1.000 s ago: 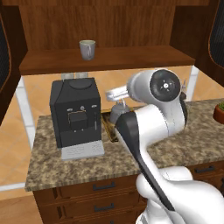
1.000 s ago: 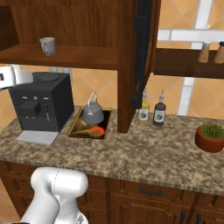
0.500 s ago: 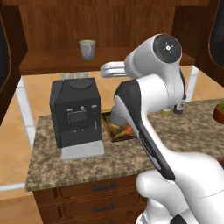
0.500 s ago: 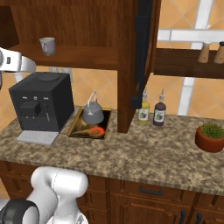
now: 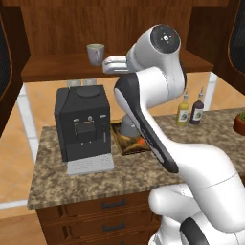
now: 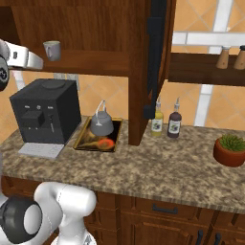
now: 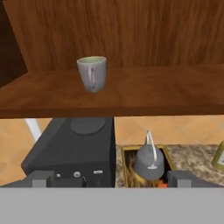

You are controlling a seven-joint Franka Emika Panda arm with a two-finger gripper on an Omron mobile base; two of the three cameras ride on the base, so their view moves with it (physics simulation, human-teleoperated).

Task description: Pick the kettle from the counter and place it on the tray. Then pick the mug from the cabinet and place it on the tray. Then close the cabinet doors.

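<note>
The grey-beige mug (image 5: 95,53) (image 6: 51,49) (image 7: 92,73) stands upright on the cabinet shelf (image 5: 62,67), handle toward the hand camera. My gripper (image 5: 106,65) (image 7: 111,180) hovers at shelf height just right of the mug and short of it, open, with nothing between its fingertips (image 7: 42,179). Below, the dark-grey kettle (image 6: 101,125) (image 7: 148,162) sits on the tray (image 6: 91,143) (image 7: 127,168) on the granite counter (image 6: 162,167). In the left base view my arm hides most of the kettle. The cabinet doors (image 5: 7,52) (image 5: 237,38) (image 6: 155,57) stand swung open.
A big black coffee machine (image 5: 82,122) (image 6: 45,111) stands left of the tray, under the shelf. Two bottles (image 5: 190,109) (image 6: 166,122) stand right of the tray. A potted plant (image 6: 230,149) is at the counter's far right.
My arm has risen from above the tray to shelf height, and the hand has swung left toward the mug. Kettle and mug have not moved.
</note>
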